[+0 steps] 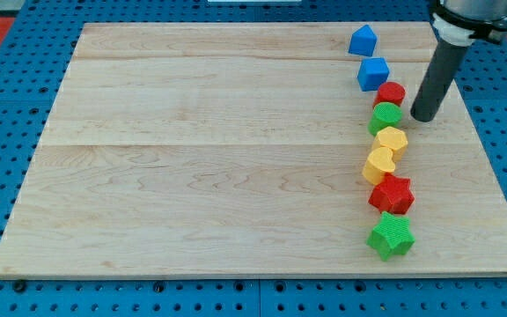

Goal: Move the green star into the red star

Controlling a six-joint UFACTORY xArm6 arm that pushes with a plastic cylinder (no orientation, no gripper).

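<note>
Counted: two blue blocks point(363, 40) point(373, 73), two red, two green, two yellow. Green star point(391, 235) sits just below red star point(392, 194). My tip point(423, 117) stands right of the green cylinder point(385, 116); no pincer fitted. No legible writing.

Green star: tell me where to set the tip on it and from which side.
Set my tip on the green star's bottom edge and push toward the view's top: the red star sits just above it, nearly touching.

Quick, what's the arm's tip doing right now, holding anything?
My tip: no hand, holds nothing; it rests just right of the green round block, not touching the green star block.
</note>
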